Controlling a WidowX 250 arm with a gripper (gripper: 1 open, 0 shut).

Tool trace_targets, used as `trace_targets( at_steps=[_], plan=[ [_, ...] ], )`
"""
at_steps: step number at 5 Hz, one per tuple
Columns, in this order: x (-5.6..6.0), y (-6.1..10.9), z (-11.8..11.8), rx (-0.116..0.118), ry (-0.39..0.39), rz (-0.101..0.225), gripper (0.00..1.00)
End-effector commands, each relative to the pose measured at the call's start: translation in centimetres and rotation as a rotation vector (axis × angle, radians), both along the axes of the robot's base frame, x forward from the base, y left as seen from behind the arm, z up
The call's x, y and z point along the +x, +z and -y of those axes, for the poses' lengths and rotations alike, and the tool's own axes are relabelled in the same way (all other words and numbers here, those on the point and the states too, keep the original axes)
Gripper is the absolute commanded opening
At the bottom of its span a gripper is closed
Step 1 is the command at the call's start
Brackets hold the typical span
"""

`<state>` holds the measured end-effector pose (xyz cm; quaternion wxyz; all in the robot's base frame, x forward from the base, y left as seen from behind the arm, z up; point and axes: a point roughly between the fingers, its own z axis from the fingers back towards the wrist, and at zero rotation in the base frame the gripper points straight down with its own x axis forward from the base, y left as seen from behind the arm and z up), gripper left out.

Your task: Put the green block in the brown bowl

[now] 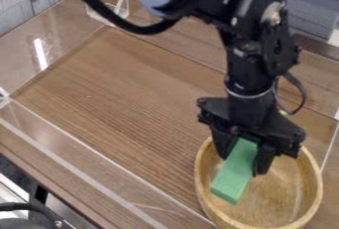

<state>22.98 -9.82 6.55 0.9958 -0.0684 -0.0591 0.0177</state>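
Light tan wood with visible grain: the brown bowl (294,204) is seen at the near right of the frame, about 5 o'clock from centre, its near edge cut off by the bottom border. A thick rim is shown all round the visible part.

The green block (232,177) is found inside the bowl, at about 9 o'clock within it. It is tilted, with the lower end down near the bowl's left inner wall and the upper end raised between the fingers. Whether the lower end is touching the bowl floor cannot be told.

The gripper (251,149) is pointed straight down over the bowl. Its black fingers (272,154) are closed on the upper end of the green block, one on each side, so the block is held.

Above the gripper, the black arm (252,50) is seen rising toward 12 o'clock and bending off to the upper left, with cables alongside.

The wood-grain table (119,84) is spread from 7 o'clock to 1 o'clock behind the bowl. A clear plastic wall (59,30) is seen bordering it along the left and far sides.
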Motion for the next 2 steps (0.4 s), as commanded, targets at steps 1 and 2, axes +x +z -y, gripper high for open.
trace_targets(
  at_steps=[1, 2],
  plan=[
    [0.47, 0.14, -0.07, -0.013, 0.006, 0.008, 0.0],
    [0.65, 0.09, -0.21, -0.017, 0.011, 0.0, 0.0]
  ],
)
